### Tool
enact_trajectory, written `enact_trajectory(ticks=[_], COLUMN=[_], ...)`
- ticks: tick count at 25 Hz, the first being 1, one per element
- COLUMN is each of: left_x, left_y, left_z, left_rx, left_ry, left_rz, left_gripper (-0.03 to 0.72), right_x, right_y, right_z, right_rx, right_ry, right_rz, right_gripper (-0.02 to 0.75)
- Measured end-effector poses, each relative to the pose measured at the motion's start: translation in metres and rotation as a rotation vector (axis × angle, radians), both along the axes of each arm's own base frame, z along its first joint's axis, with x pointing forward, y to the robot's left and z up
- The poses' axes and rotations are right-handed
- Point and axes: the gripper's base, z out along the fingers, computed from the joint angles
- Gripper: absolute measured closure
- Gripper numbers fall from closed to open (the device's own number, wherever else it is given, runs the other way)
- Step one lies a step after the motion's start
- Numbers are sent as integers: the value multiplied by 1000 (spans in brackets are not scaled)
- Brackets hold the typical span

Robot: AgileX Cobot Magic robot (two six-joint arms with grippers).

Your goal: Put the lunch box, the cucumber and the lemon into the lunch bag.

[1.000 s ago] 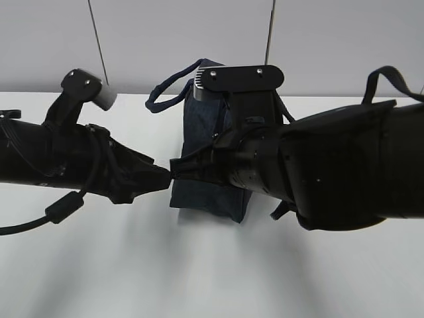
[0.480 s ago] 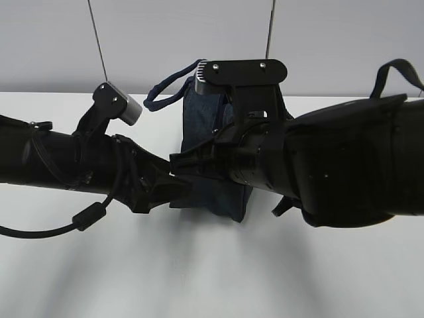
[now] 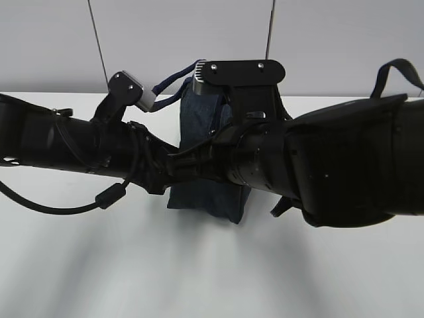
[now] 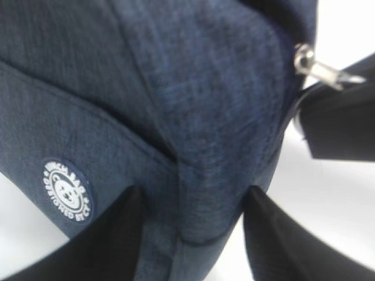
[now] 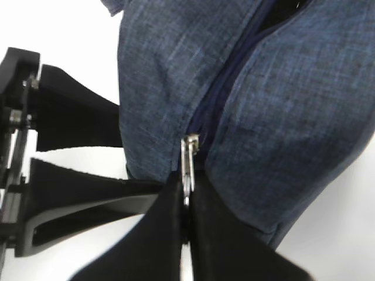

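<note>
The dark navy lunch bag (image 3: 207, 192) stands at the middle of the white table, mostly hidden behind both arms. My right gripper (image 5: 186, 196) is shut on the bag's metal zipper pull (image 5: 188, 155) at the near end of the partly open zipper. My left gripper (image 4: 193, 199) is open, its fingers (image 4: 117, 234) straddling the bag's lower end corner (image 4: 199, 146) beside the white logo (image 4: 67, 190). The pull also shows in the left wrist view (image 4: 319, 67). In the exterior view the two grippers meet at the bag's left end (image 3: 173, 171). The lunch box, cucumber and lemon are out of view.
The white table (image 3: 199, 271) stretches in front of the arms. The bag's loop handle (image 3: 173, 83) sticks out to the back left. A dark strap (image 3: 397, 69) rises at the right. A grey wall stands behind.
My left arm has moved right, up to the bag's end, and its gripper now straddles the corner. My right gripper has stayed on the zipper pull.
</note>
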Motion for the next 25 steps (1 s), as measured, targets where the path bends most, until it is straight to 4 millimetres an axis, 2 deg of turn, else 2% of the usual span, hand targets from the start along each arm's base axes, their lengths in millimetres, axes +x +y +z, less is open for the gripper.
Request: enact_trajectory(ticks=[2,6,8,14,25], left_x=[3,4,4,4,4], left_y=[-2,-2,-2,-2,-5], left_z=[-4,-6,-6,-6,-17], left_rx=[-1,0,1,3,-2], left_ry=[8,12,11,13,47], left_rz=[-3,-5,-6,-4,-15], left_gripper=[365,594,657,677,680], right_x=[0,0,0,-1,-6], right_y=[0,0,1,1,-7], right_z=[0,0,0,1,23], right_rx=[0,3,4,8,47], right_ry=[0,1,1,1,-45], right_rz=[1,4,6,8,-1], right_gripper=[738,738,738,738,738])
